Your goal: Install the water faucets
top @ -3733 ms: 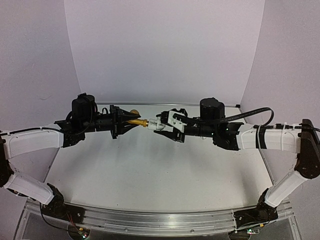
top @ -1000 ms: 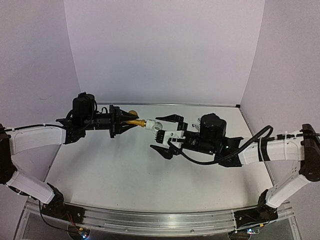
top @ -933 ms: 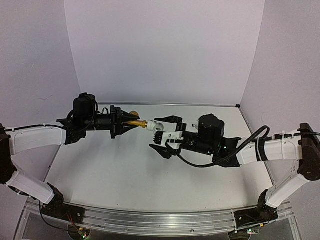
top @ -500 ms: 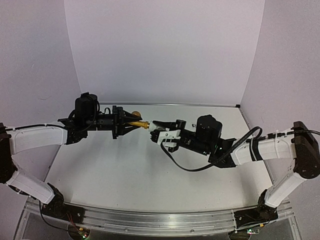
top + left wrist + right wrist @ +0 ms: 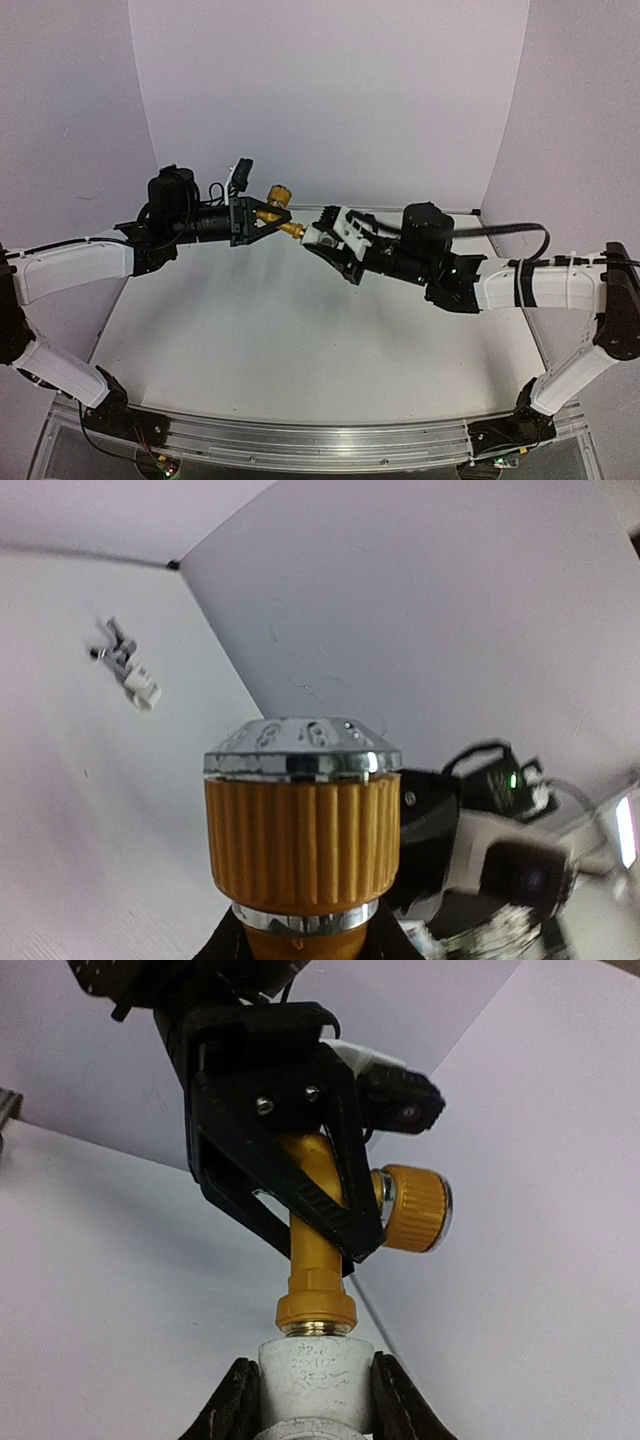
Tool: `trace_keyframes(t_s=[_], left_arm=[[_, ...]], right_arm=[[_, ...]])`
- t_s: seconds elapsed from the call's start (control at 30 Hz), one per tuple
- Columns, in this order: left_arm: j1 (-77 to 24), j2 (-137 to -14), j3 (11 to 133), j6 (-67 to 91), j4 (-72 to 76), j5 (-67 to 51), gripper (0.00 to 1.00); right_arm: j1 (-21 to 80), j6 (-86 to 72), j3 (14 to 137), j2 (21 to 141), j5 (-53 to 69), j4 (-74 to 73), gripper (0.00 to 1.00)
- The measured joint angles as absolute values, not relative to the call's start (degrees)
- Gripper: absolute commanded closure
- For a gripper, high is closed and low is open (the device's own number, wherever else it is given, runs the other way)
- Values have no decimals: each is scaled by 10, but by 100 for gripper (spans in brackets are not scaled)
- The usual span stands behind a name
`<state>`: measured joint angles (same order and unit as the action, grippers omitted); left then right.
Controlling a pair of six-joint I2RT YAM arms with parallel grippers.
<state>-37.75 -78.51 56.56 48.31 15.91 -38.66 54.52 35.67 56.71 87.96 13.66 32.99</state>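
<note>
The brass-gold water faucet (image 5: 277,207) hangs in the air above the table's back, with my left gripper (image 5: 268,212) shut on its body. Its ribbed gold knob (image 5: 300,820) with a chrome cap fills the left wrist view. The faucet's threaded end (image 5: 315,1305) sits in the mouth of a white pipe fitting (image 5: 315,1375). My right gripper (image 5: 310,1400) is shut on that fitting from the right (image 5: 325,237). A silver water faucet (image 5: 116,650) joined to a white fitting (image 5: 143,691) lies on the table by the back wall.
The white table (image 5: 300,350) ends at the lilac back wall (image 5: 330,100) and side walls. A black cable (image 5: 500,228) loops from the right arm. The metal rail (image 5: 320,440) runs along the near edge.
My right gripper has gone from open to shut on the white fitting. Both grippers have risen, and the faucet has turned so that its knob points up.
</note>
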Motion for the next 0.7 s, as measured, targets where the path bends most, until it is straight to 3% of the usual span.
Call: trace_keyframes(t_s=[0.37,0.4,0.47,0.57,0.63,0.7], left_arm=[[-394,-748,569,-38,227,-621,100],[-390,-749,574,-67,231,-649,100],[-381,-757,588,-110,235,-694,100],[-370,-774,603,-137,241,-737,100],[-369,-781,605,-135,237,-768,100],[-370,-782,605,-111,234,-768,100]], right_arm=[[447,-247,653,893,592,282,97],[444,-305,668,905,625,285,91],[440,-409,692,921,664,293,64],[432,-518,701,926,672,301,35],[415,-552,701,926,658,288,21],[391,-538,701,922,628,242,15]])
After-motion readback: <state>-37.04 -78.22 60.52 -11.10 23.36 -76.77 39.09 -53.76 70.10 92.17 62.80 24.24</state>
